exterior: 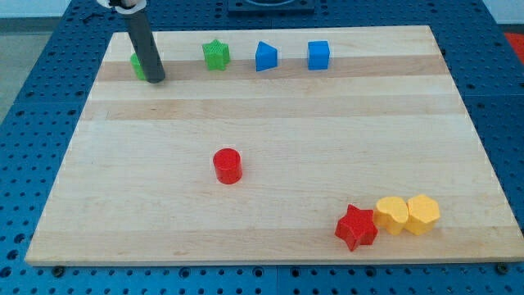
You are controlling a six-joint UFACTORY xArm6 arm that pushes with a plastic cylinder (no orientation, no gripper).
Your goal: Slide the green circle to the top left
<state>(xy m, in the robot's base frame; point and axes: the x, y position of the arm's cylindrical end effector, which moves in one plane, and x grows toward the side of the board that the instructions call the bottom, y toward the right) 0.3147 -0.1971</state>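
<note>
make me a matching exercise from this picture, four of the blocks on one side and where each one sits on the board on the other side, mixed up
Blocks:
1. green circle
2. red cylinder
3. blue cube
4. red star

Places:
A. near the board's middle
B. top left, partly hidden behind my tip
C. bottom right, beside two yellow blocks
D. top row, furthest to the view's right

Pairs: 1-B, 2-A, 3-D, 4-C

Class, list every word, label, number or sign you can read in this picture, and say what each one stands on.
None: no readable text anywhere. The wooden board, the blue perforated table, the coloured blocks such as the red cylinder and the green star, and the dark rod all bear no writing.
</note>
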